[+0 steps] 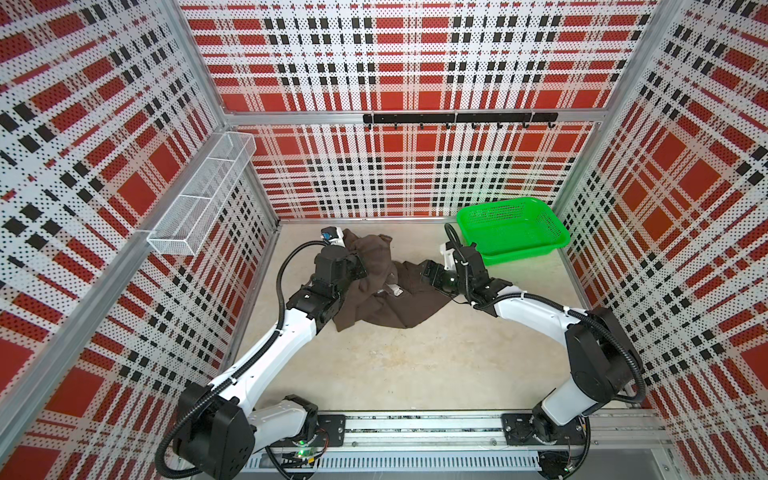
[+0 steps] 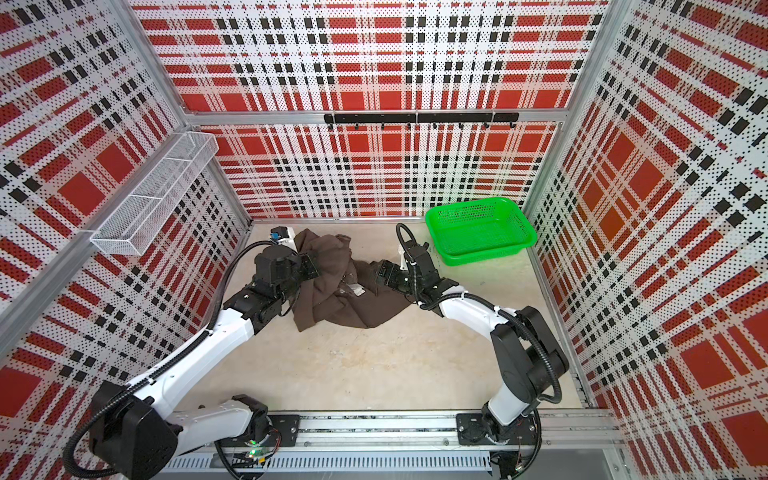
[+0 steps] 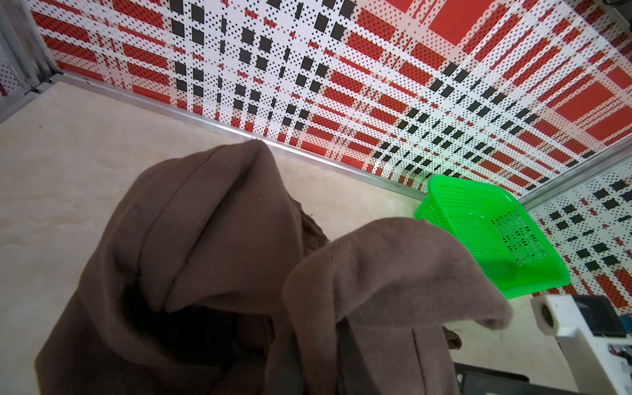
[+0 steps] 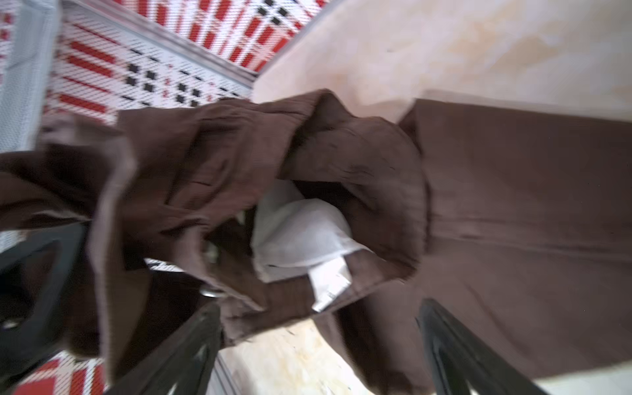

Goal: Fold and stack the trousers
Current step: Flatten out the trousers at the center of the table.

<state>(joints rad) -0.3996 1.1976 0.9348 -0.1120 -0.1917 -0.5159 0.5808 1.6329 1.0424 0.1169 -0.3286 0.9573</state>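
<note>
Both top views: trousers (image 1: 374,299) lie crumpled on the desk (image 1: 395,365) toward 11 o'clock, with the basket (image 1: 519,253) at 2 and open room toward 6.
Left wrist: limp, soft trousers (image 3: 212,239) drape over the left jaws, so I cannot tell their state.
Right wrist: right jaws stand apart near the waistband (image 4: 280,304), likely the firmest hold.

A robot test cell in a lab: the beige table (image 1: 415,365) is boxed in on three sides by perforated plaid panels (image 1: 415,62) on metal framing. Along the table's near edge a rail (image 1: 415,430) carries a left arm (image 1: 270,353) and a right arm (image 1: 536,311); above its far edge hangs a hook bar (image 1: 457,118).
</note>
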